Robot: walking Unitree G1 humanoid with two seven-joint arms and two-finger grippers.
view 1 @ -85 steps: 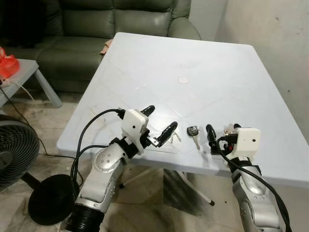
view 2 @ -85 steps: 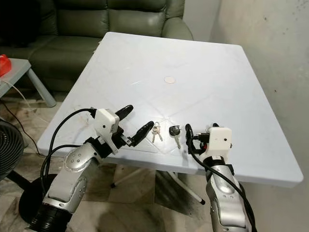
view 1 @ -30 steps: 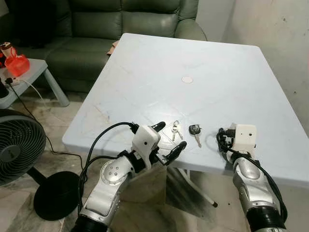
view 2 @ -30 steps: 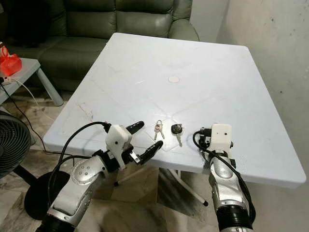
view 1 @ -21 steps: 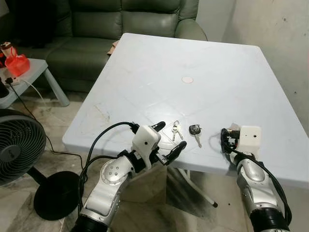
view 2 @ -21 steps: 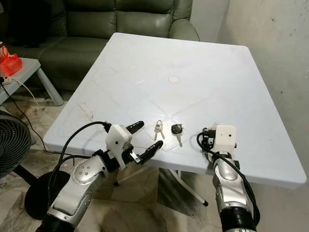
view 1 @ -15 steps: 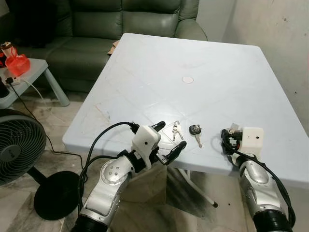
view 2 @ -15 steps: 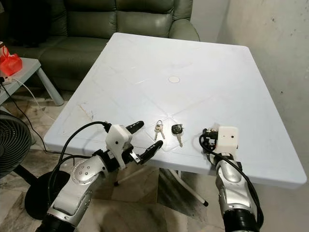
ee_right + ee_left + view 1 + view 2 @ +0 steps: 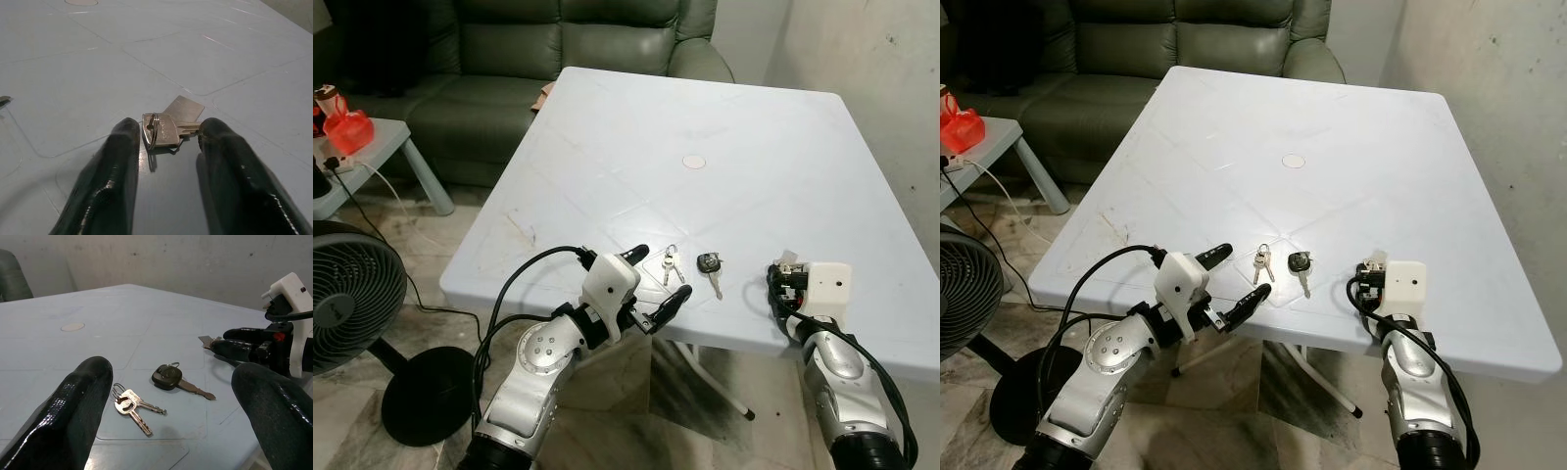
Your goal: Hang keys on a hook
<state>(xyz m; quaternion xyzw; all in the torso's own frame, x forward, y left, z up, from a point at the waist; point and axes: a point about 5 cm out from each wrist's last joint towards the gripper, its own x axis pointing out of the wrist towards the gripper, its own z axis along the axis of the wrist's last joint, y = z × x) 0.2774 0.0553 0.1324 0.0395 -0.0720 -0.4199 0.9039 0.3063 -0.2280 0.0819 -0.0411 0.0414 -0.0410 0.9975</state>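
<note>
A: Where are the keys?

B: On the white table (image 9: 607,127), near its front edge. A small silver bunch (image 9: 670,264) and a black-headed key (image 9: 709,266) lie side by side. A third silver key (image 9: 164,129) on a ring lies flat between the right gripper (image 9: 166,139) fingers, which are apart around it, not closed.

A: The left gripper (image 9: 653,282)?

B: Spread wide, just short of the bunch, holding nothing.

A: How would the keys handle?

B: Probably light, hard, thin and slippery on the plastic. Pinching the ring or head looks best.

A: Anything unclear?

B: No hook can be made out. From the head views, the right fingers (image 9: 1363,279) are largely hidden behind the wrist housing.
</note>
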